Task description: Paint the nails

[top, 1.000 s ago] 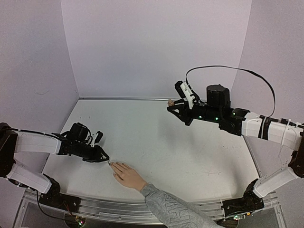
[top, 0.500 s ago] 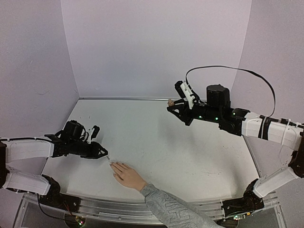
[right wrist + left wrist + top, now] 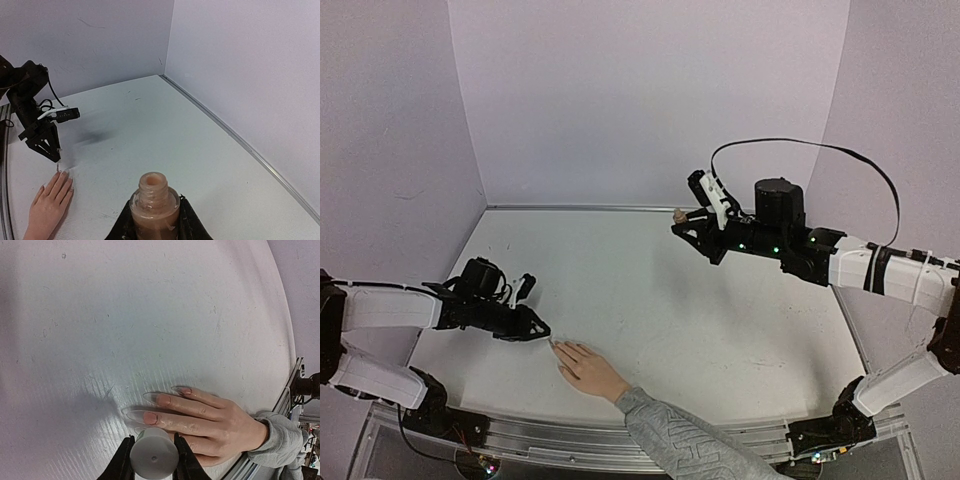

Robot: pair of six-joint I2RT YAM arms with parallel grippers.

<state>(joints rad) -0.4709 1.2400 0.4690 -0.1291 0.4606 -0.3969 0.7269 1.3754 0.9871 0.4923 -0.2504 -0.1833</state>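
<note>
A light-skinned hand (image 3: 588, 368) in a grey patterned sleeve (image 3: 680, 440) lies flat at the table's front. Its nails (image 3: 150, 417) are long and clear, with pink near the base on three fingers. My left gripper (image 3: 538, 332) is shut on a white brush cap (image 3: 154, 459), right at the fingertips; the cap hides the brush tip and one finger's nail. My right gripper (image 3: 680, 220) is shut on an open peach polish bottle (image 3: 155, 205) and holds it upright above the back of the table. The hand (image 3: 49, 200) and the left gripper (image 3: 52, 152) also show in the right wrist view.
The white table (image 3: 650, 290) has walls at the left, back and right. A metal rail (image 3: 550, 432) runs along the front edge under the sleeve. A black cable (image 3: 800, 146) loops over the right arm.
The left arm drew back to the left half a second ago and has come back to the fingertips. The right arm and the hand have not moved.
</note>
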